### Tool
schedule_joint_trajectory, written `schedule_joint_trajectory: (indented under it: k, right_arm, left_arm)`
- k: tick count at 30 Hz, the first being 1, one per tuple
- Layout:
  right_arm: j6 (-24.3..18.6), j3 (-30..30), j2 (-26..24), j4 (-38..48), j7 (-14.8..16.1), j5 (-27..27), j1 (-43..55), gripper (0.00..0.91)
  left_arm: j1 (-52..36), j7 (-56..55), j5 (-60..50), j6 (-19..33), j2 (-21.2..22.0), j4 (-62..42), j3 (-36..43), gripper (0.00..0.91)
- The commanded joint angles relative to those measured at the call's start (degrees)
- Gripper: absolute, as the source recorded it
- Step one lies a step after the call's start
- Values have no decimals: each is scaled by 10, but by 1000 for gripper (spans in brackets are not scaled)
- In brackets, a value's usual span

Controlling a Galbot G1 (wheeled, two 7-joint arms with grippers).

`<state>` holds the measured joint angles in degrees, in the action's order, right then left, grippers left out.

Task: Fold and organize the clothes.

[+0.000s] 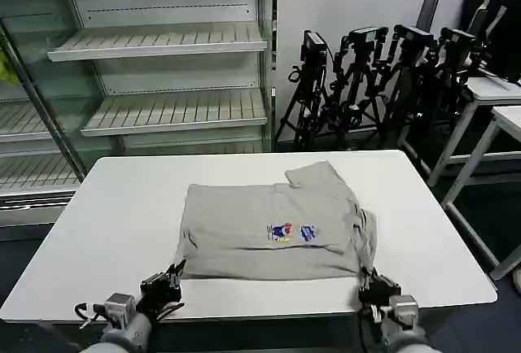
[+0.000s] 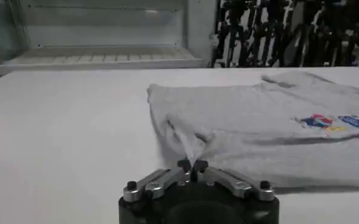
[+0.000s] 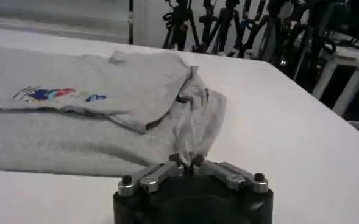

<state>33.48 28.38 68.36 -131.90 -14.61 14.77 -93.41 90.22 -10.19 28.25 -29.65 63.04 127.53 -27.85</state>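
Observation:
The clothes, one light grey T-shirt [image 1: 244, 235] with a small multicoloured chest print [image 1: 291, 232], lie partly folded in the middle of the white table [image 1: 114, 215]. A sleeve sticks out at the far right. At the shirt's near left corner my left gripper [image 1: 168, 276] is shut, pinching a peak of fabric [image 2: 191, 146]. My right gripper [image 1: 371, 285] is shut on the near right corner, where the cloth bunches up [image 3: 194, 125]. The left gripper [image 2: 192, 164] and the right gripper [image 3: 187, 160] both hold grey cloth between their fingertips.
An empty shelving unit [image 1: 163, 44] stands behind the table on the left. A row of black tripods [image 1: 366, 76] stands at the back right, with white side tables [image 1: 496, 97] at the far right. Bare tabletop surrounds the shirt.

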Motion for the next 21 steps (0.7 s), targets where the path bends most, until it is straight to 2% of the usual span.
schedule_joint_trajectory:
  k: [1, 7, 12, 16, 20, 21]
  right_arm:
    - [-4, 24, -5, -73, -1, -11, -50, 907]
    - [-8, 43, -15, -80, -18, 31, 19, 907]
    - [-6, 39, -38, -28, -29, 69, 118, 907]
    - [-4, 7, -52, 61, -41, 105, 238, 907]
    - [-3, -37, -37, 142, -41, 108, 342, 907]
    - [-3, -55, -31, 188, -42, 105, 387, 907]
  left_arm:
    - [66, 5, -15, -16, -4, 78, -32, 907]
    - [20, -1, 40, -21, -26, 93, -80, 907]
    - [-50, -19, 91, -13, -64, 52, -83, 907]
    - [-134, -34, 118, -16, -81, -8, -50, 907]
    - [-231, -40, 121, -22, -86, -80, 5, 907]
    - [-253, -41, 121, -25, -88, -107, 19, 907]
